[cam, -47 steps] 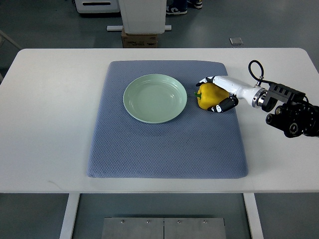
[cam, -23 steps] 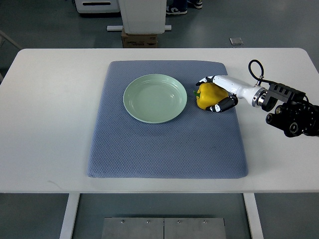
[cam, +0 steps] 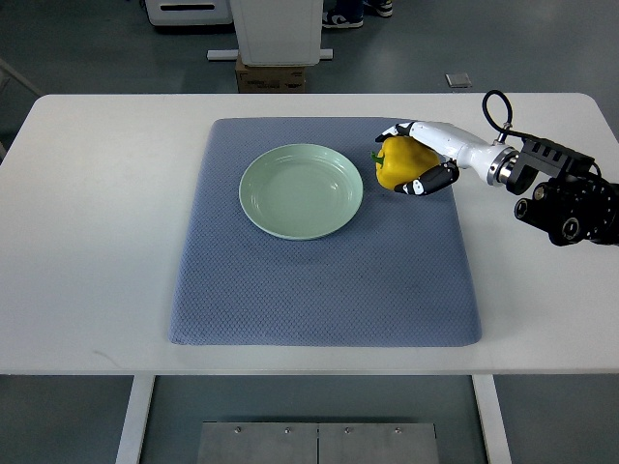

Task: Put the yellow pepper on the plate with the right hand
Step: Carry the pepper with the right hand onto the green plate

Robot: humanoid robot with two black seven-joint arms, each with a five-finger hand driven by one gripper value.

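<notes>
A yellow pepper with a green stem is held in my right hand, whose white and black fingers are curled around it. The hand and pepper are over the blue-grey mat, just right of the pale green plate, which is empty. The pepper looks slightly raised off the mat. My right arm comes in from the right edge. My left arm is out of view.
The mat lies on a white table. A white pedestal and a cardboard box stand on the floor beyond the table's far edge.
My right hand, shut on the pepper, has moved up and slightly left in the picture, toward the plate's right rim. The plate has not moved.
</notes>
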